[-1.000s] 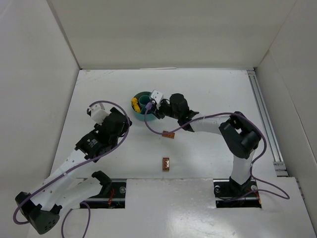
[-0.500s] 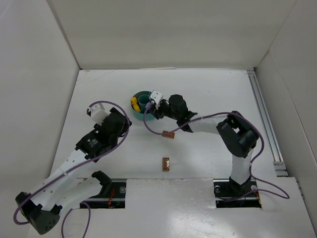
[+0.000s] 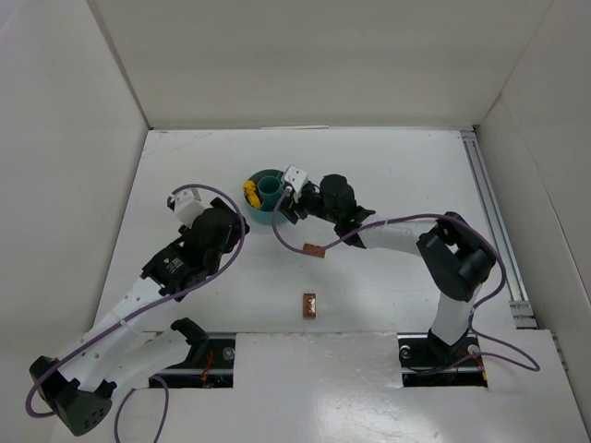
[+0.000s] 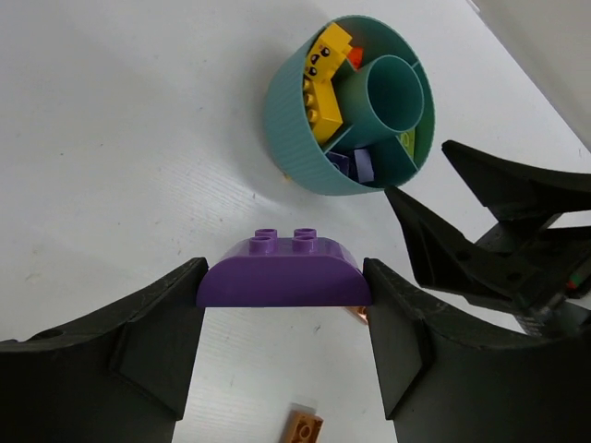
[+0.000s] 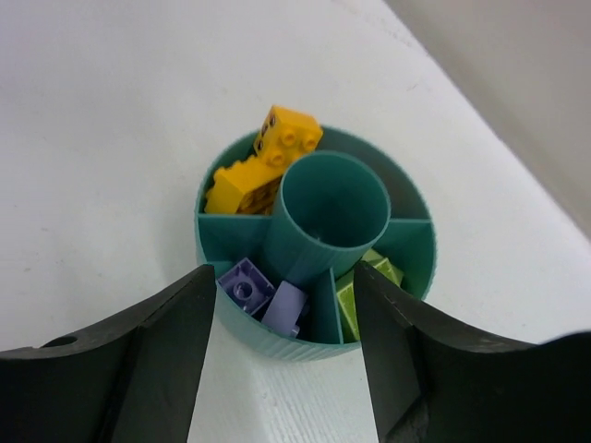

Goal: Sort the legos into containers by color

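My left gripper (image 4: 283, 269) is shut on a purple curved lego (image 4: 284, 280) and holds it above the table, short of the teal dish (image 4: 286, 129). In the top view this gripper (image 3: 231, 226) is left of and below the dish (image 3: 268, 220). My right gripper (image 5: 284, 277) is open and empty, its fingers above and just short of the dish. The dish holds yellow legos (image 5: 277, 148), purple legos (image 5: 245, 286), lime green legos (image 5: 355, 300) and an orange-red one (image 4: 355, 57). Its centre well (image 5: 332, 208) looks empty.
Two brown legos lie on the table, one (image 3: 314, 249) under the right arm's cable and one (image 3: 308, 304) nearer the bases, which may be the one in the left wrist view (image 4: 303, 426). White walls enclose the table. A rail (image 3: 494, 221) runs along the right edge.
My left gripper has moved a little up the table towards the dish with the purple lego. My right arm has shifted slightly; its gripper stays at the dish.
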{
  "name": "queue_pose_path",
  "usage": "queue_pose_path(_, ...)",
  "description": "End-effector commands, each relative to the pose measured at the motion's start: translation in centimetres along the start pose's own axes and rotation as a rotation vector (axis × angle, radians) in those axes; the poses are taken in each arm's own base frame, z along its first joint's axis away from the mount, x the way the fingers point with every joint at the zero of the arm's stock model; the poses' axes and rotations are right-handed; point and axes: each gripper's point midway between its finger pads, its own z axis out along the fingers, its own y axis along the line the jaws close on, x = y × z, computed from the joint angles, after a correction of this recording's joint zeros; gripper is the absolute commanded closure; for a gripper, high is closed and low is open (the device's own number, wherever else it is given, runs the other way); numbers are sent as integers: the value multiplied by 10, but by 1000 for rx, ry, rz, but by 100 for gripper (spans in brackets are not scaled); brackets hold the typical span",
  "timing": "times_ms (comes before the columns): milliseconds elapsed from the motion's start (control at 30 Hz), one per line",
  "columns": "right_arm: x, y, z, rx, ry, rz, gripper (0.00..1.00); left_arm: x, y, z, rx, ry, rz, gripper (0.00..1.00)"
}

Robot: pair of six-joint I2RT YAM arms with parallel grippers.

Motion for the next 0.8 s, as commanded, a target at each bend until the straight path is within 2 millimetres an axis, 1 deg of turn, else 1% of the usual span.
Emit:
queue_pose_path(0, -84, -3, -23, 7, -186, -54, 34, -4, -19, 5, 69, -9, 42, 89)
queue_pose_path(33, -96, -7, -29, 24, -207, -60, 31, -4, -26, 7, 92, -9, 42, 89)
queue_pose_path(67, -101, -6, -35, 27, -216, -63, 27, -2, -29, 8, 100, -4, 53, 89)
queue_pose_path(100, -116, -14, -49, 46, -241, -70, 25, -5, -34, 9, 107, -9, 58, 89)
queue_pose_path(133, -119, -17, -56, 48, -243, -72, 23, -6, -42, 11, 125, -8, 50, 89)
queue_pose_path(167, -121, -8, -62, 8, -247, -74, 22, -3, -47, 12, 142, 6, 58, 89)
queue_pose_path(200, -117, -8, -69, -10, -231, -70, 20, -6, -54, 10, 166, 1, 45, 90)
queue_pose_path(233, -124, -6, -82, -19, -242, -74, 20, -5, -59, 11, 181, 6, 41, 90)
queue_pose_path(267, -126, -2, -89, -36, -245, -76, 20, -7, -74, 8, 243, 11, 6, 90)
queue_pose_path(300, -122, 2, -95, -44, -227, -51, 20, -8, -85, 5, 287, 14, -11, 91)
queue_pose_path(333, -137, 3, -110, -37, -263, -27, 20, -11, -93, -1, 339, 11, -44, 91)
queue_pose_path(367, -127, 12, -116, -54, -249, -4, 20, -12, -108, -7, 422, 21, -95, 91)
queue_pose_path(400, -126, 12, -123, -41, -249, 24, 20, -13, -116, -11, 467, 23, -119, 91)
queue_pose_path(433, -125, 15, -129, -43, -252, 55, 20, -14, -121, -14, 503, 22, -145, 91)
queue_pose_path(467, -125, 20, -138, -47, -258, 96, 19, -13, -122, -16, 526, 25, -172, 91)
queue_pose_path(500, -127, 24, -141, -46, -263, 120, 19, -16, -133, -22, 581, 29, -225, 93)
queue_pose_path(533, -128, 26, -144, -48, -267, 138, 19, -20, -135, -26, 602, 25, -265, 93)
queue_pose_path(567, -138, 37, -148, -70, -290, 166, 19, -21, -138, -29, 630, 28, -289, 93)
queue_pose_path(600, -142, 41, -147, -71, -299, 178, 19, -21, -144, -32, 674, 29, -313, 94)
queue_pose_path(633, -152, 44, -150, -70, -329, 171, 19, -21, -146, -34, 693, 38, -344, 94)
queue_pose_path(667, -161, 53, -149, -80, -342, 171, 19, -25, -150, -37, 712, 32, -363, 94)
queue_pose_path(700, -177, 52, -152, -67, -375, 155, 19, -23, -151, -37, 725, 38, -363, 94)
queue_pose_path(733, -182, 50, -152, -41, -383, 160, 19, -24, -152, -39, 733, 40, -382, 94)
queue_pose_path(767, -182, 47, -152, -23, -380, 163, 19, -19, -156, -40, 746, 58, -376, 94)
